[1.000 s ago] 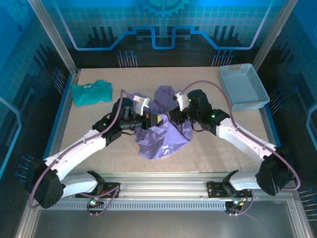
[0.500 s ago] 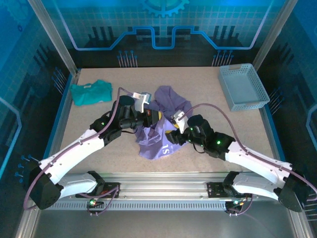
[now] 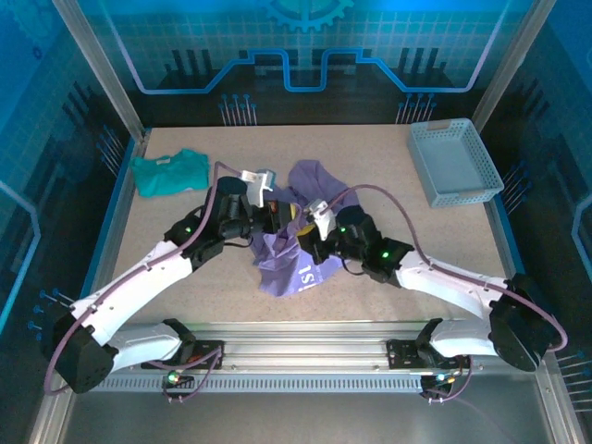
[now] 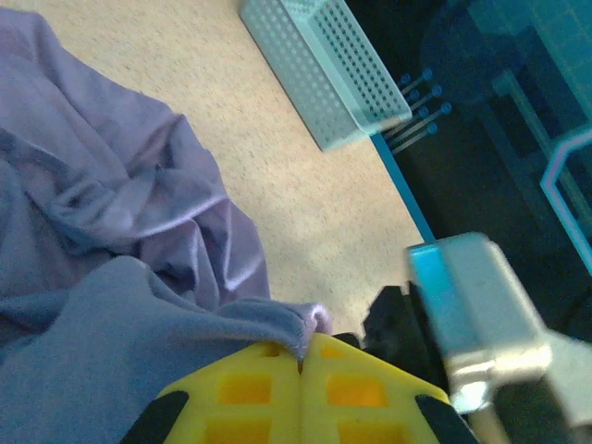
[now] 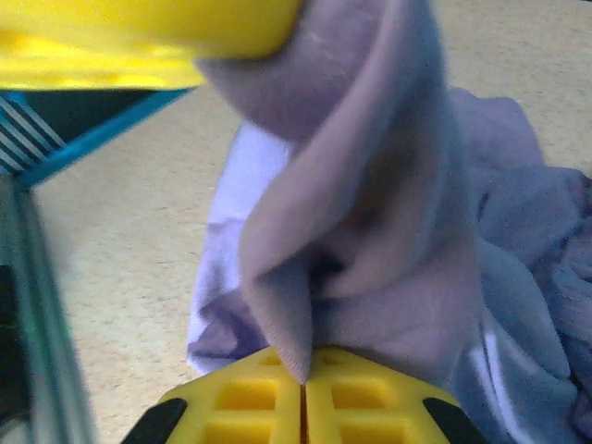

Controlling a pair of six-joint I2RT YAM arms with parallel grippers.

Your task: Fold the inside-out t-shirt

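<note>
Teal-green shirt (image 3: 169,172): laid folded at the far left of the surface (image 3: 185,277), well apart from everything else.
Left pincer (image 4: 301,365): clenched, with its yellow fingertips pressed together and a lavender hem caught between them; in the top view it is placed at the left edge of the bunched cloth.
Lavender t-shirt (image 3: 294,266): found crumpled at the middle of the surface, between the two arms; one part is spread toward the far side, another hangs toward the near edge with white print visible on it. It is gripped from both sides.
Right pincer (image 5: 303,388): clenched on a twisted fold of the same lavender cloth, which is drawn up in a ridge in front of the wrist camera; just beside the left pincer in the top view.
Light blue perforated basket (image 3: 455,162): set at the far right corner, well apart from the t-shirt.
Surface: beige, speckled, bordered by a blue rim.
</note>
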